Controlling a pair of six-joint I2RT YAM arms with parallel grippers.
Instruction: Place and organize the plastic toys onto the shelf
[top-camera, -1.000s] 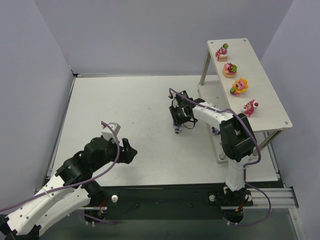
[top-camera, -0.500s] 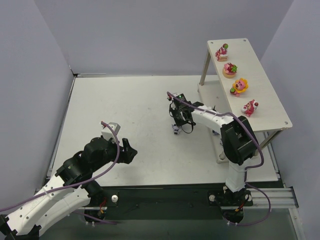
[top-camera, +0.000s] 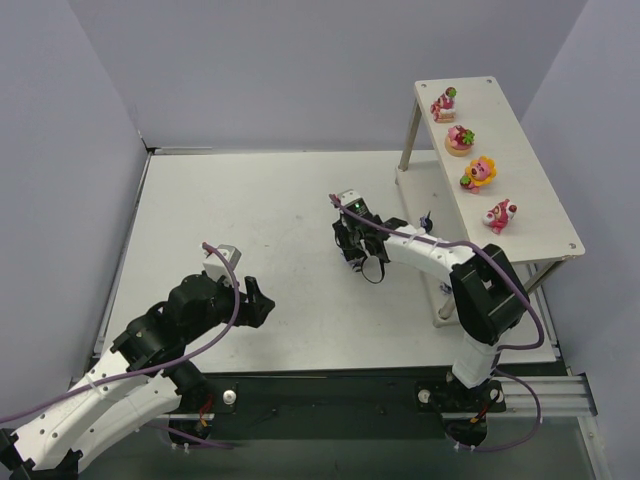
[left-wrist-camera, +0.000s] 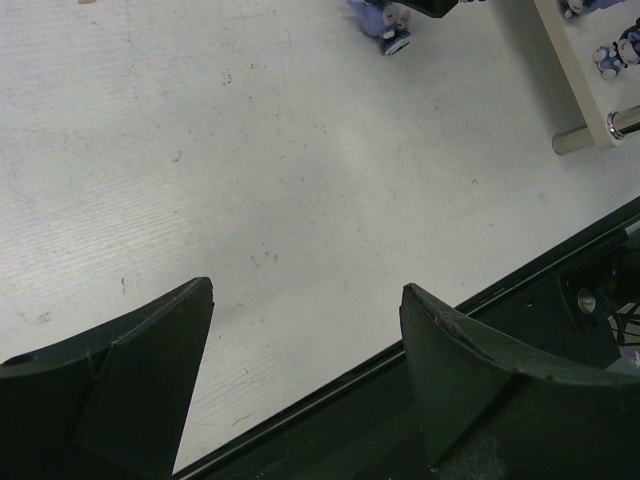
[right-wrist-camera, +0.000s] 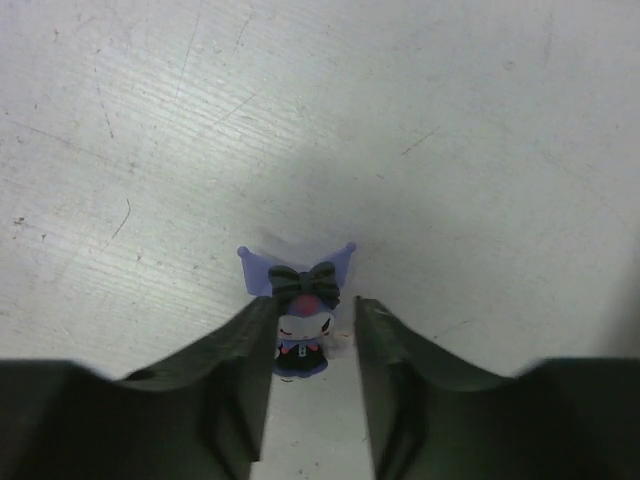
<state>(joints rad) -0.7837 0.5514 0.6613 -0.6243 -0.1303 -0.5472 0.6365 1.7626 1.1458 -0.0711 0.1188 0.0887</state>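
Our right gripper sat low over the white tabletop, its fingers close on either side of a small dark blue-purple plastic figurine with a black bow. We could not tell whether they pinched it. Our left gripper hovered spread wide, holding nothing. Four bright pink-and-yellow plastic figurines lined the top board of the off-white two-tier shelf.

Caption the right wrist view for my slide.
Right gripper, jaws open either side of a purple figurine standing on the white tabletop.
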